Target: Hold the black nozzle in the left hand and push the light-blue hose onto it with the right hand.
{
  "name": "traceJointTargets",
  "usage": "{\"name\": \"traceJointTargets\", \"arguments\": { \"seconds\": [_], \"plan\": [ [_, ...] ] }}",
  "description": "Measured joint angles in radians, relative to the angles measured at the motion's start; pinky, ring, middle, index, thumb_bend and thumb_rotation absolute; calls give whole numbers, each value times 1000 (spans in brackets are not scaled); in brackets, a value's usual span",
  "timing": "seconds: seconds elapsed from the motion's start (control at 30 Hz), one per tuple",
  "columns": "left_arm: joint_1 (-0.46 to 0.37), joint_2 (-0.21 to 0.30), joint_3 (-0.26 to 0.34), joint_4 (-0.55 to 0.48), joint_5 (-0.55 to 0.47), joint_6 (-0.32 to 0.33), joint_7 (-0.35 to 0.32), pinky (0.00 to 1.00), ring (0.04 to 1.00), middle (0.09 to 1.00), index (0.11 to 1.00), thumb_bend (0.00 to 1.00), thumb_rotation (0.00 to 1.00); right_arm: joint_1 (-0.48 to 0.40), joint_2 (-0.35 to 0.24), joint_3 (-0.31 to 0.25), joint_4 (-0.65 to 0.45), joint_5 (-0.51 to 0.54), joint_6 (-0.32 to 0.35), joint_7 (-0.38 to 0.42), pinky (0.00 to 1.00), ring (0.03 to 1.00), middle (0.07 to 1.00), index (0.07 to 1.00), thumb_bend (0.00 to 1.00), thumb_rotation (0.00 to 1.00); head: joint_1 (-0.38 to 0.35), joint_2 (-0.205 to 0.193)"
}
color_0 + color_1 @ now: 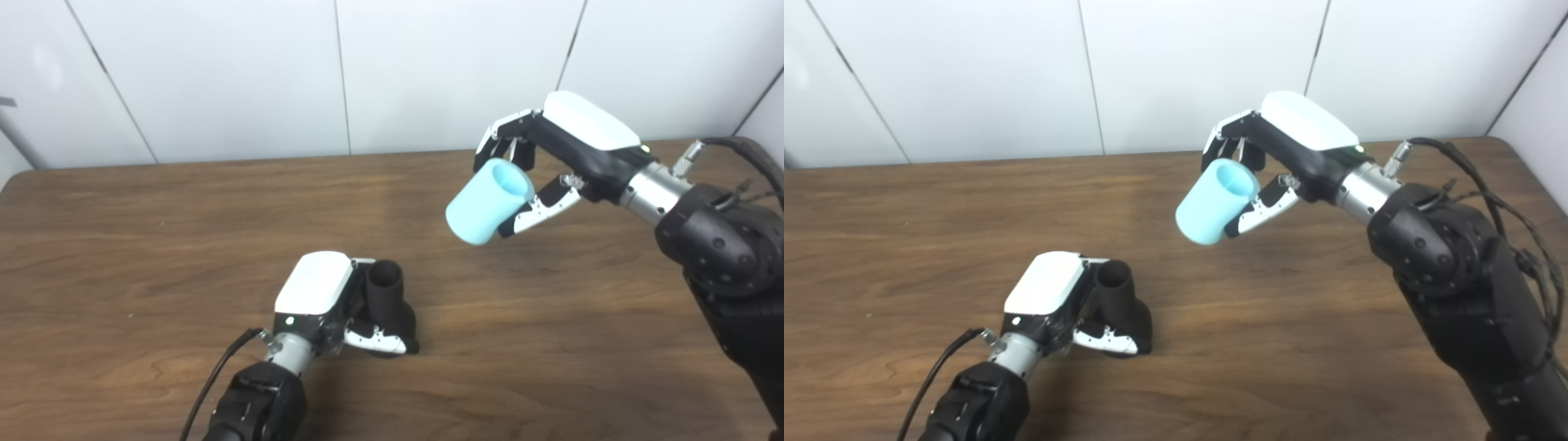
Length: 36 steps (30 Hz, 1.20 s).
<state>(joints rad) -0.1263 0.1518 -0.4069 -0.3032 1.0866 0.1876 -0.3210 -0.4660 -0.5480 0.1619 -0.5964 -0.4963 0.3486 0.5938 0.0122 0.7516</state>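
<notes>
A brown wooden table (184,220) with a visible grain spread beneath both hands. A white panelled wall (245,73) rose behind the hands at the table's far edge, its panels divided by thin dark seams.

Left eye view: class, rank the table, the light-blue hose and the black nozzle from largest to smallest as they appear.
1. Table, by far the largest.
2. Light-blue hose and black nozzle look similar; the nozzle is partly hidden by the left hand and nearer the camera, so I leave them unranked.
</notes>
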Motion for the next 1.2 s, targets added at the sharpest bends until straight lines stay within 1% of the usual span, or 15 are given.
{"name": "traceJointTargets", "arguments": {
  "seconds": [0.1,0.2,0.3,0.4,0.53,0.63,0.7,0.83,1.0,1.2],
  "plan": [
    [0,-9,-2,2,14,6,-1,802,613,462,496,526,0,1,24,15,-35,-1,7,10,394,383,503,534,513,0,8,3],
    [-1,-13,-4,2,25,13,-7,809,628,490,484,525,0,14,48,35,-57,-9,6,17,402,381,502,535,513,0,18,8],
    [-2,-15,-7,1,27,17,-10,816,635,497,482,524,0,41,76,46,-57,-20,6,18,423,386,497,534,514,0,23,11],
    [-2,-15,-10,-6,30,30,-20,826,644,499,481,524,0,65,91,51,-56,-23,3,17,387,387,500,530,514,0,25,14],
    [-3,-15,-13,-13,34,33,-31,820,641,492,484,525,0,72,100,57,-49,-44,0,15,372,383,497,534,514,0,25,14],
    [-3,-15,-14,-14,34,33,-31,825,643,493,484,525,0,79,114,66,-37,-55,-7,8,386,382,495,537,513,0,25,14],
    [-3,-16,-14,-16,36,34,-35,825,643,495,483,525,0,85,127,70,-17,-58,-23,-2,394,383,495,538,513,0,32,18],
    [-3,-18,-17,-21,46,35,-42,829,649,504,476,524,0,94,134,70,-11,-59,-47,-16,410,386,495,534,514,0,41,18],
    [-3,-26,-17,-22,49,36,-50,835,651,500,479,524,0,99,155,68,10,-58,-64,-36,393,387,495,534,514,0,52,18],
    [-3,-29,-20,-22,63,36,-51,822,641,497,481,525,0,99,175,61,14,-52,-69,-45,384,392,498,529,515,0,60,20]
  ]
}}
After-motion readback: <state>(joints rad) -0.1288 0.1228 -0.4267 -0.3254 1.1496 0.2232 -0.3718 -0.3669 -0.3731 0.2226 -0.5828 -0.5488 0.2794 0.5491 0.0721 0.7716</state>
